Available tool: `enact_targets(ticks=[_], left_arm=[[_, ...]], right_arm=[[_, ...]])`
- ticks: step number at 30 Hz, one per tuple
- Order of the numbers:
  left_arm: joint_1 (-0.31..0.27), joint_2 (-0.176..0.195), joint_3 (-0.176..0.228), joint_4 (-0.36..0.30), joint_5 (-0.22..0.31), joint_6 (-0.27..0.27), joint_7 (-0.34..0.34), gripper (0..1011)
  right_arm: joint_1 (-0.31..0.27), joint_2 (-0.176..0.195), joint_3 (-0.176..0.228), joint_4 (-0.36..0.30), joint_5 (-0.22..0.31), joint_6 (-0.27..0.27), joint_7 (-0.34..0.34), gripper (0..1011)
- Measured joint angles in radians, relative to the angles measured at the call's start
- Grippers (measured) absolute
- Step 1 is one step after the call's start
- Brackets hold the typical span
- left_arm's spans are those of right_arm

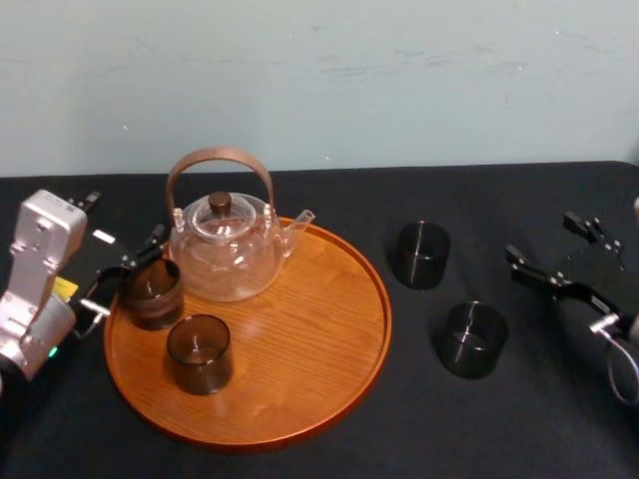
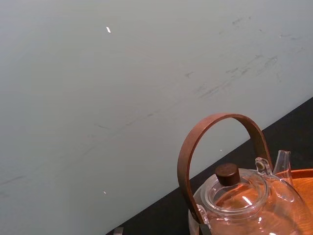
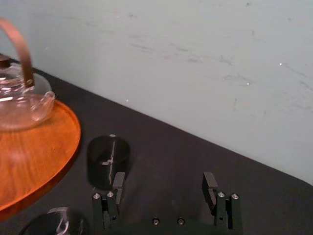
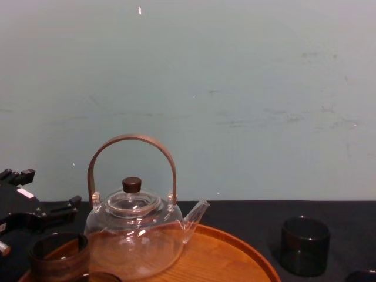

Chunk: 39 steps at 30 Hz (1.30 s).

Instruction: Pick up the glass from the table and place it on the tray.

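Observation:
The round wooden tray [image 1: 300, 329] holds a clear teapot [image 1: 225, 254] and two dark glasses. One glass [image 1: 152, 292] stands at the tray's left edge, with my left gripper [image 1: 128, 274] open just above and beside it. The other [image 1: 200, 352] stands nearer the front. Two more dark glasses stand on the black table right of the tray: the far one [image 1: 419, 254] and the near one [image 1: 471, 339]. My right gripper [image 1: 544, 239] hovers open and empty to their right; in the right wrist view it [image 3: 164, 180] stands just short of the far glass [image 3: 108, 156].
The teapot's arched brown handle [image 2: 220, 142] rises close beside my left arm. A pale wall runs behind the table's back edge. Black cloth lies bare between the tray's rim [image 3: 73, 142] and the table glasses, and along the front right.

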Motion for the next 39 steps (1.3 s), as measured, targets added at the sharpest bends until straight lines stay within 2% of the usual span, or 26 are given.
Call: enact_targets(ticks=[2, 10, 20, 29, 39], left_arm=[[0.0, 0.0, 0.0, 0.0, 0.0, 0.0, 0.0, 1002], [0.0, 0.0, 0.0, 0.0, 0.0, 0.0, 0.0, 1001], [0.0, 0.0, 0.0, 0.0, 0.0, 0.0, 0.0, 1001], [0.0, 0.0, 0.0, 0.0, 0.0, 0.0, 0.0, 1001], [0.0, 0.0, 0.0, 0.0, 0.0, 0.0, 0.0, 1001]], right_arm=[[-0.011, 0.008, 0.005, -0.008, 0.002, 0.002, 0.006, 1002], [-0.127, 0.088, 0.064, -0.095, 0.032, 0.02, 0.08, 1002], [-0.224, 0.135, 0.121, -0.149, 0.053, 0.046, 0.138, 1002], [-0.27, 0.146, 0.134, -0.175, 0.049, 0.055, 0.19, 1002], [-0.268, 0.134, 0.116, -0.182, 0.025, 0.071, 0.247, 1002]])
